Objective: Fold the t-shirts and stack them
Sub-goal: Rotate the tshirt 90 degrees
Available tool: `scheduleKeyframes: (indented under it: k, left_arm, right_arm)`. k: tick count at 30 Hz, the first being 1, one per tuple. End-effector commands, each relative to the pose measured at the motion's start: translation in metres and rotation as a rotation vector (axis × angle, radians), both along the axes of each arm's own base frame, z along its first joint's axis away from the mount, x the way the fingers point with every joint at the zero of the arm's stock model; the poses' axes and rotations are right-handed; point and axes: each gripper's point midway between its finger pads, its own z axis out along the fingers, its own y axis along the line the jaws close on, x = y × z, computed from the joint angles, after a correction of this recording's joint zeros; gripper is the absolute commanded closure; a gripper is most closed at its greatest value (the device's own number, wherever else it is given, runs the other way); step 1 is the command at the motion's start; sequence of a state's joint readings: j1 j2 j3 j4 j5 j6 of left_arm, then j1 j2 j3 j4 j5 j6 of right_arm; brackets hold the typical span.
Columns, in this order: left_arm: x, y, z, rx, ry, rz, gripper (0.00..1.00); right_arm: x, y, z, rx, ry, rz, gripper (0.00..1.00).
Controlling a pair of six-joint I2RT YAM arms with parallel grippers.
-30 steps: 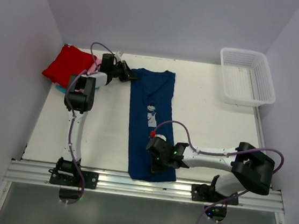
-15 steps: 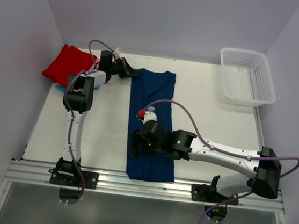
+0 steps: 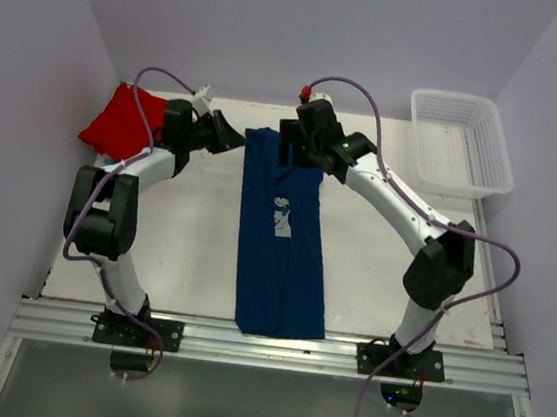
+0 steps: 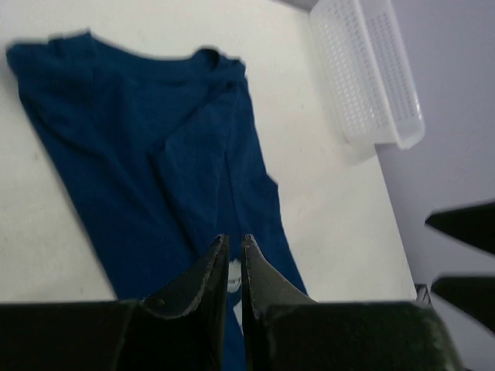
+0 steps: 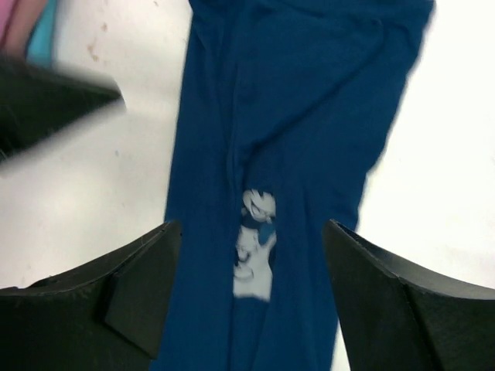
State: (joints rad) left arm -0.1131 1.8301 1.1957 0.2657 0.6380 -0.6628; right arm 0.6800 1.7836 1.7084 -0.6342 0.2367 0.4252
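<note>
From above only, the red t-shirt shows.

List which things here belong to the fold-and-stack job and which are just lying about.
Job:
- navy t-shirt, laid out long in the middle
- red t-shirt, far-left corner
- pink cloth and teal cloth, only slivers at the edge of the right wrist view

Lying about:
- white mesh basket, far-right corner, nothing in it
</note>
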Motion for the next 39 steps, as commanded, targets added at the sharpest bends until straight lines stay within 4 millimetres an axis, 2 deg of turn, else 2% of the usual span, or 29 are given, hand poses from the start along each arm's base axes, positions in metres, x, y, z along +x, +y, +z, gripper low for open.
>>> scheduleKeyframes:
  k: [1,2,3,4,5,6,7,8,9,11,14,17,23,28,34,39]
  left_arm:
    - [-0.042,-0.003,-0.042,0.087,0.064,0.002,0.86]
    - [-0.054,-0.010,-0.047,0.098,0.071,-0.013,0.87]
    - [-0.070,-0.011,-0.061,0.108,0.100,-0.022,0.88]
    - [-0.078,-0.013,-0.064,0.116,0.107,-0.030,0.88]
    - [-0.084,-0.012,-0.057,0.124,0.090,-0.016,0.89]
    - [-0.096,-0.014,-0.066,0.134,0.110,-0.022,0.89]
    - [-0.102,-0.014,-0.066,0.135,0.109,-0.021,0.90]
    - [-0.107,-0.015,-0.058,0.132,0.088,-0.024,0.90]
    - [-0.117,-0.012,-0.065,0.140,0.110,-0.019,0.91]
    - [-0.131,-0.010,-0.065,0.140,0.104,-0.017,0.92]
    - [-0.145,-0.009,-0.068,0.143,0.113,-0.014,0.92]
    - [-0.154,-0.009,-0.067,0.142,0.111,-0.020,0.93]
    - [-0.175,-0.011,-0.079,0.148,0.137,-0.023,0.95]
    - [-0.180,-0.015,-0.080,0.138,0.145,-0.035,0.96]
    - [-0.184,-0.016,-0.078,0.136,0.140,-0.043,0.96]
    - [-0.186,-0.016,-0.078,0.135,0.140,-0.044,0.97]
  right_arm:
    - [0.039,0.014,0.001,-0.025,-0.005,0.090,0.24]
    - [0.046,0.017,-0.004,-0.020,0.021,0.104,0.27]
    - [0.058,0.029,0.011,0.031,0.006,0.134,0.35]
    - [0.073,0.031,-0.020,0.013,0.062,0.131,0.39]
    - [0.076,0.033,-0.034,0.004,0.105,0.138,0.44]
    - [0.084,0.043,-0.020,0.051,0.086,0.166,0.53]
    - [0.093,0.044,-0.049,0.041,0.139,0.164,0.56]
    - [0.097,0.045,-0.055,0.051,0.155,0.168,0.59]
    - [0.101,0.048,-0.055,0.068,0.149,0.174,0.58]
    - [0.110,0.054,-0.065,0.104,0.149,0.192,0.55]
    - [0.114,0.062,-0.081,0.148,0.166,0.223,0.48]
    - [0.116,0.073,-0.083,0.196,0.178,0.265,0.42]
    - [0.123,0.090,-0.101,0.277,0.208,0.312,0.43]
    - [0.129,0.091,-0.123,0.268,0.218,0.295,0.45]
    - [0.146,0.079,-0.138,0.188,0.167,0.236,0.46]
    - [0.159,0.075,-0.140,0.156,0.115,0.213,0.46]
